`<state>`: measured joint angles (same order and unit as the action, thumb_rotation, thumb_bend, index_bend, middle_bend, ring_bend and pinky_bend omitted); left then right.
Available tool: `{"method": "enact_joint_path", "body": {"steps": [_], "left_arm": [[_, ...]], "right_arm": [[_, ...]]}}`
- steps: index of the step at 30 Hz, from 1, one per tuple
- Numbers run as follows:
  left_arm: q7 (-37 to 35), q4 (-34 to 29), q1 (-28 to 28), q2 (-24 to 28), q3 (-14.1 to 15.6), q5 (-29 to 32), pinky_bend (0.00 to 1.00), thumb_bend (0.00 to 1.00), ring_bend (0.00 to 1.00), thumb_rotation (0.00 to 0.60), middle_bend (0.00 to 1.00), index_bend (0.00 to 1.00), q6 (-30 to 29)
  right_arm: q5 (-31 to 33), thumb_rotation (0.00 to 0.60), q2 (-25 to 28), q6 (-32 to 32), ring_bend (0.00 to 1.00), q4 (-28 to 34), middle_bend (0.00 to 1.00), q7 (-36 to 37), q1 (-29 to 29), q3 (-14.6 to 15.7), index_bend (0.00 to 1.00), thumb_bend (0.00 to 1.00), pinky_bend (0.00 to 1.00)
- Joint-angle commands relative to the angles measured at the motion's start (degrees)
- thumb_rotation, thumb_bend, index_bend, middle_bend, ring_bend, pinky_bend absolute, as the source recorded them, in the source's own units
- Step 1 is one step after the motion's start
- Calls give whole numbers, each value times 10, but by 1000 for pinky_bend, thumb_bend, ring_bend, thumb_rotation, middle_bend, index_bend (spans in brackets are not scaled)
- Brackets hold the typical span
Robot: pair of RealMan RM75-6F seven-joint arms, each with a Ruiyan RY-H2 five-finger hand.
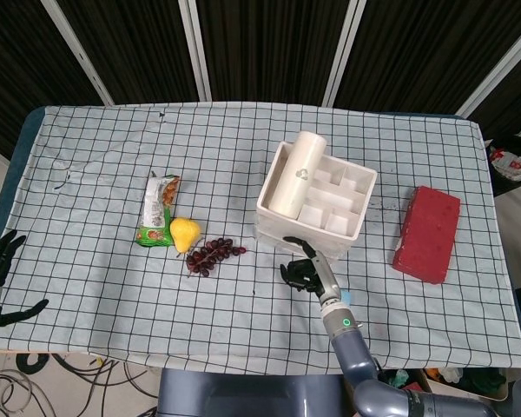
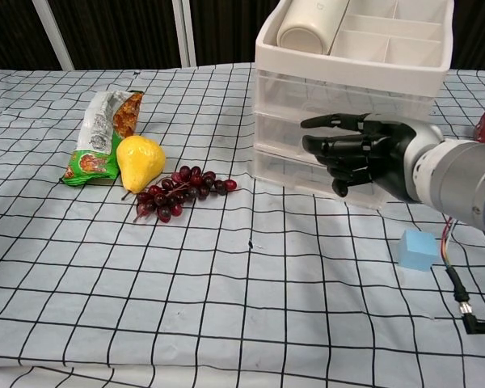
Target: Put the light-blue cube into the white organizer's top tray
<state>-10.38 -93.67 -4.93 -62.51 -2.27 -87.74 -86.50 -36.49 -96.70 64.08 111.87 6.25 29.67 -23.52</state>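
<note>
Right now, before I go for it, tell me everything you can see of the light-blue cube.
The light-blue cube is a small, plain, matte block, foam-like in look, with slightly rounded edges and no markings. It sits flat on the checked tablecloth, near the front right of the table, in front of the white organizer and apart from it. Nothing holds or touches it: the right hand hovers above and to its left, by the organizer's drawers, fingers apart and empty. In the head view only a sliver of it shows beside the right forearm.
</note>
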Motion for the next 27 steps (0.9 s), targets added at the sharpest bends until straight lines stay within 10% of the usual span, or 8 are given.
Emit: {"method": "enact_joint_path", "body": {"steps": [1,12,27], "left_arm": [[1,0,0,0,0,-1,0,20,0,600,0,0,0],[4,1,1,-2,1,-2,0,20,0,600,0,0,-2],[7,3,1,-4,2,-5,0,20,0,600,0,0,-4]], "right_arm": [[-7,600,8,-5,861,11,830,4,-7,10,222,415,757],[-73,600,42,-9,862,63,830,-6,-30,64,199,414,757],[-267,600,56,138,861,35,829,-251,-35,129,163,413,757]]}}
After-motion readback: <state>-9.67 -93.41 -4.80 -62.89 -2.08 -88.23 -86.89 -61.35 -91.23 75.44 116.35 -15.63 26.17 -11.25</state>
